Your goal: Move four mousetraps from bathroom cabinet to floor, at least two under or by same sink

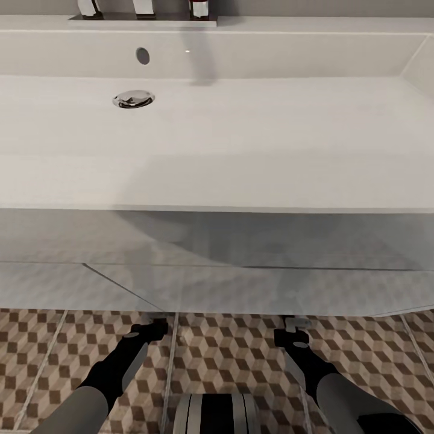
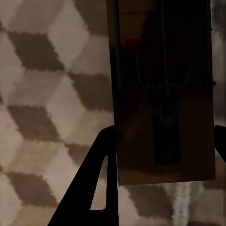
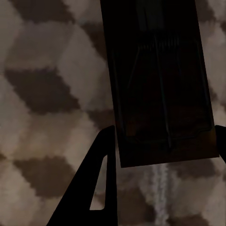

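The bathroom sink (image 1: 241, 144), a wide white basin on a white drawer unit (image 1: 217, 283), stands right in front of me. Low at its foot, above the cube-patterned bathroom floor (image 1: 229, 355), hang both grippers. My left gripper (image 1: 154, 325) is shut on a mousetrap (image 2: 162, 108), a dark brown board with a tan edge and wire spring, pinched between the dark fingers (image 2: 101, 160). In my right gripper (image 1: 295, 328) a second mousetrap (image 3: 160, 94) is clamped by its long sides between the fingers (image 3: 101, 155). Both traps are held close over the tiles. The cabinet is out of view.
The basin has a chrome drain (image 1: 133, 99) and an overflow hole (image 1: 143, 55). A tap with two handles stands on a plate (image 1: 141, 18) behind it. The drawer unit's front blocks the way forward just beyond the grippers. My own base (image 1: 217, 413) sits at the bottom centre.
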Motion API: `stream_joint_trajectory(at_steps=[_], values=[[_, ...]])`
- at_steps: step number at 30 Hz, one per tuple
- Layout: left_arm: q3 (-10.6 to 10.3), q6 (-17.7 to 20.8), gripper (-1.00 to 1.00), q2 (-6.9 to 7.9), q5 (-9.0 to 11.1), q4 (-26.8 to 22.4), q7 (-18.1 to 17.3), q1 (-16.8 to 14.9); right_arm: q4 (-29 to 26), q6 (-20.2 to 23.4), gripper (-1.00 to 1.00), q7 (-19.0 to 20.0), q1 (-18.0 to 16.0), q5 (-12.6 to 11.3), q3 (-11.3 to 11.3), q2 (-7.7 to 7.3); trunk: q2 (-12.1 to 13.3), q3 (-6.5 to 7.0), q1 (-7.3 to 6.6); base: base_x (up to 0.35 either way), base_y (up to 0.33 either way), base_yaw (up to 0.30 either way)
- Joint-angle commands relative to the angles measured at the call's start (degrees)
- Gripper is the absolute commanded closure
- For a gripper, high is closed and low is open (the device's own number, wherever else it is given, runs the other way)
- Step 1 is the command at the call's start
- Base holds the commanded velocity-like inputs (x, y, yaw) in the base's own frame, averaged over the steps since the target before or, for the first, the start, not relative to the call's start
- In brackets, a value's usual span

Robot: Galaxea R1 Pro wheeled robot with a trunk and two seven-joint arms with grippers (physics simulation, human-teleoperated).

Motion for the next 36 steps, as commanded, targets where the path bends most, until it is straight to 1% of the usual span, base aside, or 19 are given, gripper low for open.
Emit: stream_joint_trajectory(at_steps=[1,16,28,36], values=[[-0.5,0.3,1.0,0.07,0.5,-0.2,0.7,0.0,0.0,-0.2,1.0,-0.1,0.0,-0.6,0.4,0.02,0.0,-0.03,-0.01,0.0,0.0,0.0],[-0.4,0.7,1.0,-0.2,0.5,-0.7,0.8,0.0,-0.1,-0.2,1.0,-0.1,0.0,0.0,0.3,0.37,0.0,-0.03,-0.01,0.0,0.0,0.0],[-0.4,0.6,1.0,-0.24,0.5,-0.6,0.8,0.0,-0.1,-0.2,1.0,-0.1,0.0,0.1,0.3,0.33,-0.2,-2.69,0.3,0.0,0.0,0.0],[-0.4,0.4,1.0,-0.22,0.5,-0.7,0.8,0.0,-0.5,-0.3,1.0,-0.1,0.0,0.0,0.4,0.17,-0.2,-2.69,0.3,0.0,0.0,0.0]])
